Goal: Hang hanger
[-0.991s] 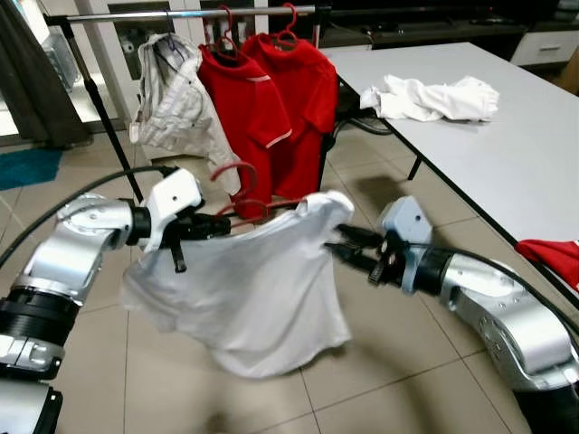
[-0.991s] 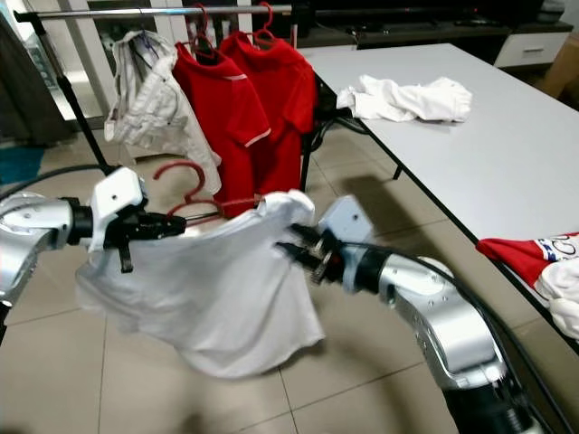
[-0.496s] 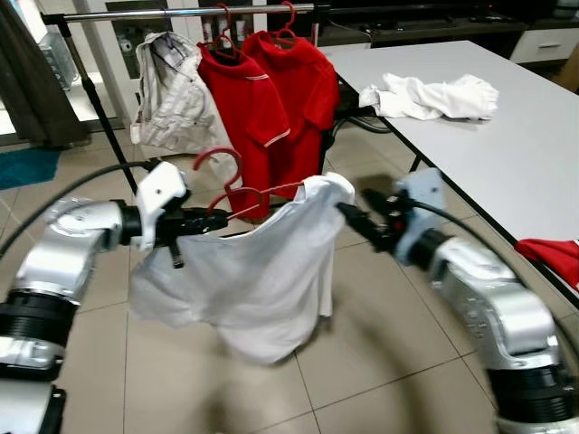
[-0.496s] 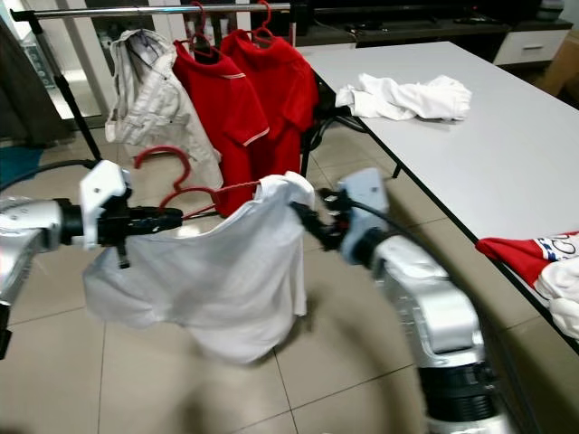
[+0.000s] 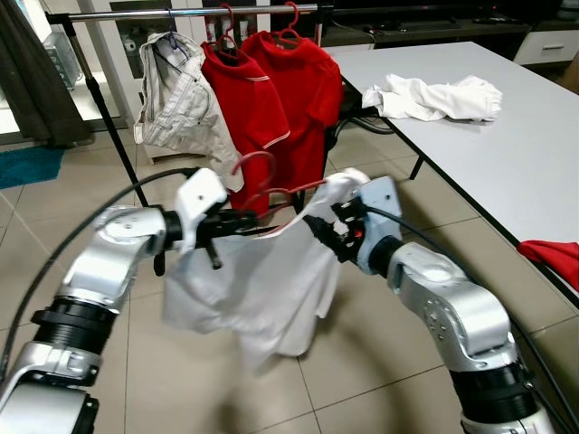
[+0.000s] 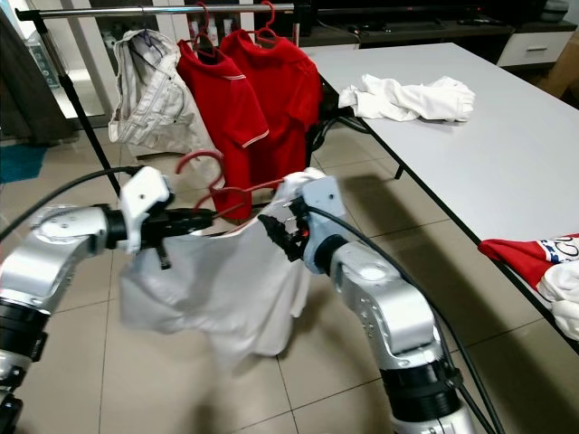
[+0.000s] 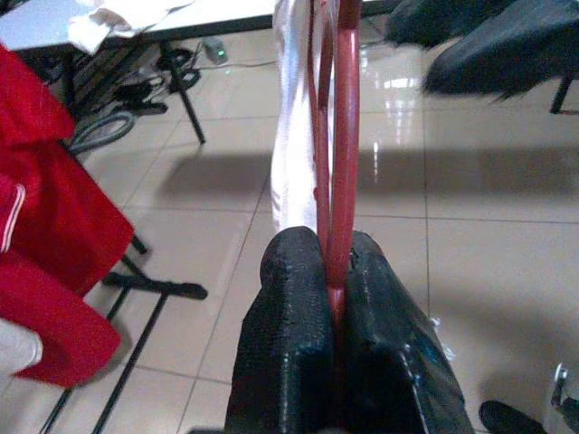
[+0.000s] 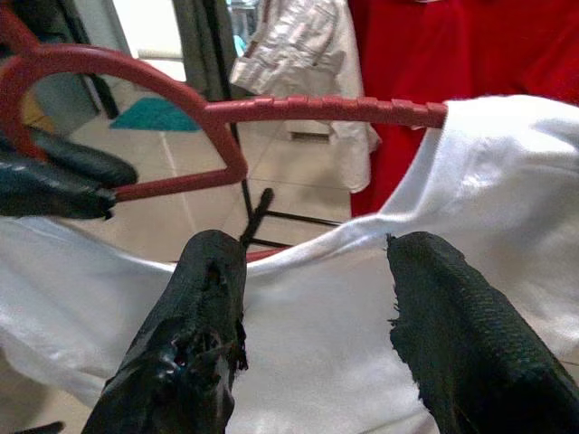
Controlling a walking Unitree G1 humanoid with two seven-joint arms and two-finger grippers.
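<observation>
A red hanger (image 5: 258, 172) carries a white T-shirt (image 5: 262, 280) in mid-air, low in front of the clothes rail (image 5: 181, 13). My left gripper (image 5: 246, 223) is shut on the hanger's left end; in the left wrist view the black fingertips (image 7: 298, 271) pinch the red bar (image 7: 342, 136). My right gripper (image 5: 321, 231) is at the shirt's right shoulder. Its fingers (image 8: 204, 334) stand open, with the shirt's neckline (image 8: 326, 298) and the hanger's ridged arm (image 8: 317, 108) just beyond them.
On the rail hang two red shirts (image 5: 271, 99) and a pale striped garment (image 5: 176, 90). A grey table (image 5: 525, 154) on the right holds a white heap of clothes (image 5: 434, 95); a red garment (image 5: 552, 258) lies at its near edge. The floor is tiled.
Both arms have drawn closer together, so the shirt hangs bunched and narrower. The left gripper with the hanger moved right and the right gripper moved left to the shirt's shoulder.
</observation>
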